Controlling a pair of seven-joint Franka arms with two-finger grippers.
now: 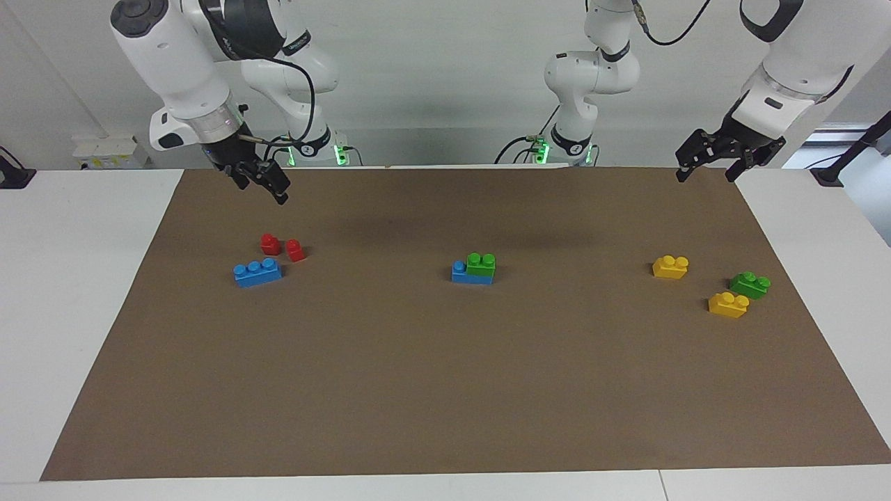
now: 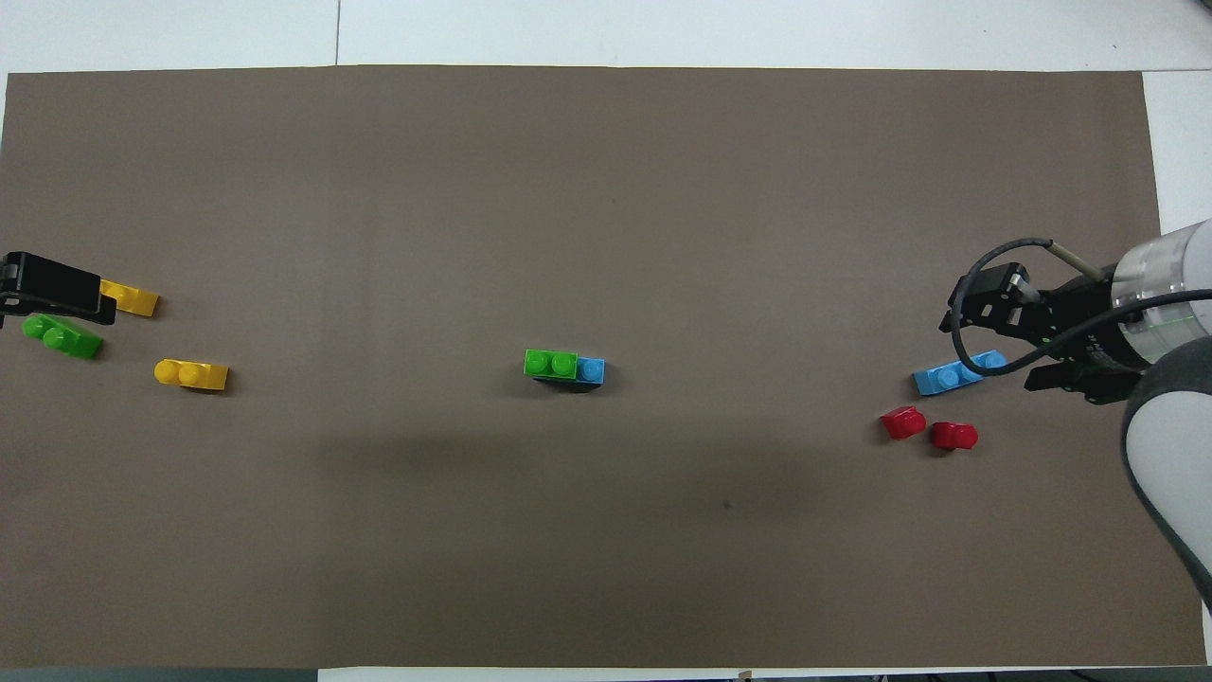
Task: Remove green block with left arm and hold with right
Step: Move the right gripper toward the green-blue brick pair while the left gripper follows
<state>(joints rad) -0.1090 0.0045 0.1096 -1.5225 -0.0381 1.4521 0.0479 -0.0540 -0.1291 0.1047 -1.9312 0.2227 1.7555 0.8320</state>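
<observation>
In the middle of the mat a green block (image 1: 481,264) (image 2: 550,364) sits stacked on one end of a blue brick (image 1: 459,273) (image 2: 593,370). A second green block (image 1: 750,284) (image 2: 62,336) lies loose between two yellow bricks at the left arm's end. My left gripper (image 1: 706,177) (image 2: 59,284) hangs open and empty over the mat's edge at that end. Open and empty too, my right gripper (image 1: 263,191) (image 2: 1004,350) hovers over the mat by the red blocks. Seen from overhead, it covers one end of a loose blue brick (image 1: 257,272) (image 2: 947,377).
Two red blocks (image 1: 282,247) (image 2: 928,428) lie beside the loose blue brick at the right arm's end. Yellow bricks (image 1: 670,266) (image 1: 728,305) lie at the left arm's end. A brown mat (image 1: 445,390) covers most of the white table.
</observation>
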